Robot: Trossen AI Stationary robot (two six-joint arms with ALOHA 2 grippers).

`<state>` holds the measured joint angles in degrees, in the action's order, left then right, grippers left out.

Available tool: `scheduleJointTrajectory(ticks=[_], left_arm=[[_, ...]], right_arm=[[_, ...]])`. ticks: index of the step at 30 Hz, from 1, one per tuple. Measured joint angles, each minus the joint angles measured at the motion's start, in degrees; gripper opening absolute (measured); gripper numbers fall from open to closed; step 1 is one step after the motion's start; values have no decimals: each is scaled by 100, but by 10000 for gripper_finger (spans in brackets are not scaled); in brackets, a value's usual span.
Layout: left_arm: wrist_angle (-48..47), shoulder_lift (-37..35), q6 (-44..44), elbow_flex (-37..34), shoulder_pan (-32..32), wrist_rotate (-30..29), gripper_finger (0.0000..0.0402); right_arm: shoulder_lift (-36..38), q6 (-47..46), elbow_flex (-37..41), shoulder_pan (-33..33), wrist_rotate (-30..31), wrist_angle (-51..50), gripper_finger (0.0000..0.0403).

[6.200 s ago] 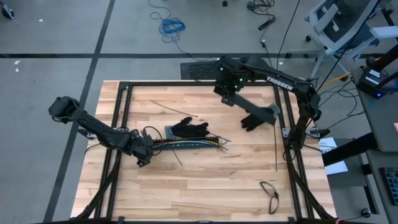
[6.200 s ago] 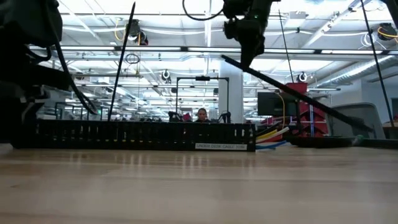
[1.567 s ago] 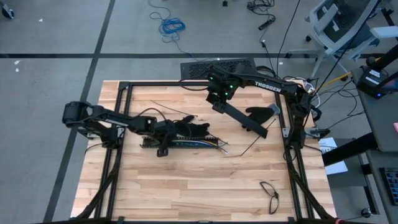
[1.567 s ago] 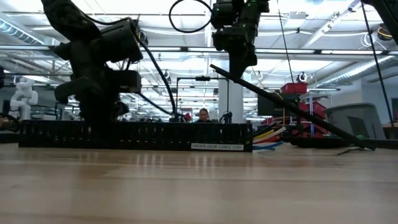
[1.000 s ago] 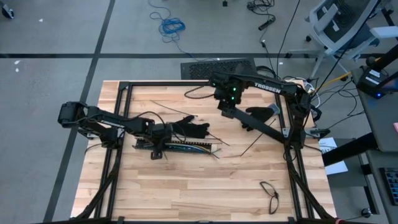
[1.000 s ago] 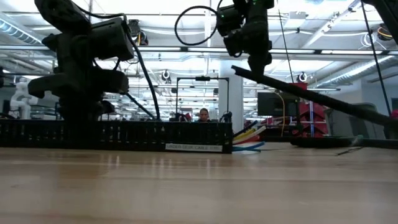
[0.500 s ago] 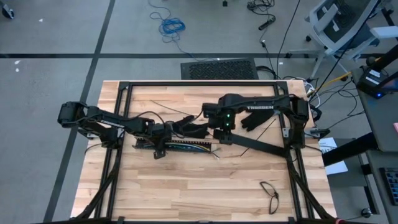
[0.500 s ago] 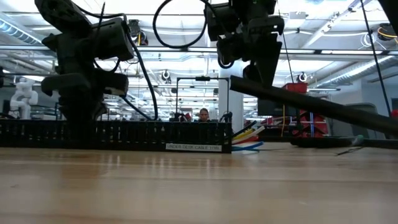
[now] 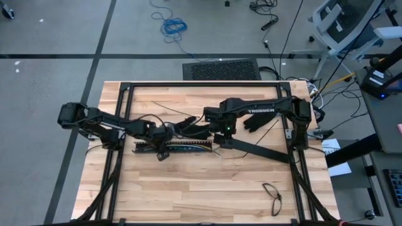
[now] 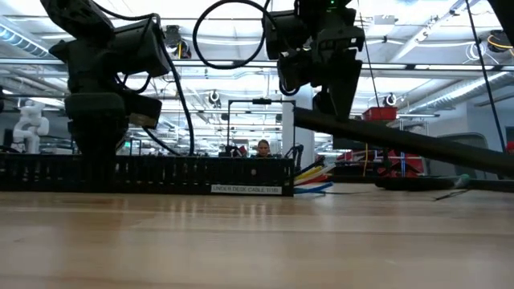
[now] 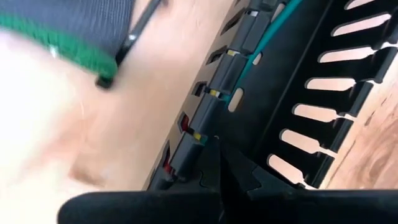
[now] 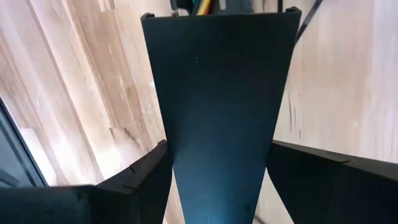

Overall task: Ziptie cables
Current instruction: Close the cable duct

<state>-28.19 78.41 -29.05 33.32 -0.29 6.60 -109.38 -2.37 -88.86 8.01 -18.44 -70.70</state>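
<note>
The cables (image 9: 188,148) lie along a long black slotted duct (image 9: 146,148) on the wooden table; their coloured ends (image 10: 315,178) stick out of its right end. My left gripper (image 9: 161,144) stands shut at the duct's middle (image 11: 292,74). My right gripper (image 9: 221,137) is just above the duct's right end, holding a long flat black cover strip (image 9: 257,150) that runs toward the table's right edge. In the low view the strip (image 10: 401,138) slopes down to the right; its far end is out of that view. My left gripper (image 11: 217,155) touches the duct's slotted side wall (image 11: 205,134) with the tips of its shut fingers, coming steeply from above. The duct lies flat on the table. My right gripper (image 12: 217,162) pinches the cover strip across its width, one finger (image 12: 134,177) on each long edge (image 12: 163,146), close to its left end (image 12: 217,25). The fingers point steeply down. That end hangs over the cable ends (image 12: 208,6), clear of the table.
Two black gloves lie behind the duct (image 9: 196,129) and at the right (image 9: 254,121). A thin black strip (image 9: 171,107) lies at the far left, a small wire loop (image 9: 273,196) near the front right. A black frame (image 9: 119,125) borders the table.
My right gripper has come down and toward the table's near side, carrying the cover strip from the far side to just above the duct's right end. My left gripper has rolled about its own axis and moved to the right.
</note>
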Motion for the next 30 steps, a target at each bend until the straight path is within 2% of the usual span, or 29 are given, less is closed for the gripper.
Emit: scheduleJointTrajectory(ticks=[4, 12, 17, 24, 30], left_arm=[[-41, -53, 10, -7, -62, -31, 0], [37, -63, 843, -11, -64, -86, 0], [57, -63, 950, -11, -62, -119, 0], [555, -52, 1993, -22, -48, -129, 0], [159, -62, 2281, -11, -40, -141, 0]], right_arm=[[0, 24, 0, -38, -4, 119, 231], [-390, 78, -2, -210, -118, 297, 231], [-466, 149, 0, -312, -106, 307, 231], [-466, 170, -2, -310, 354, 399, 231], [-466, 332, -9, -315, 350, 270, 231]])
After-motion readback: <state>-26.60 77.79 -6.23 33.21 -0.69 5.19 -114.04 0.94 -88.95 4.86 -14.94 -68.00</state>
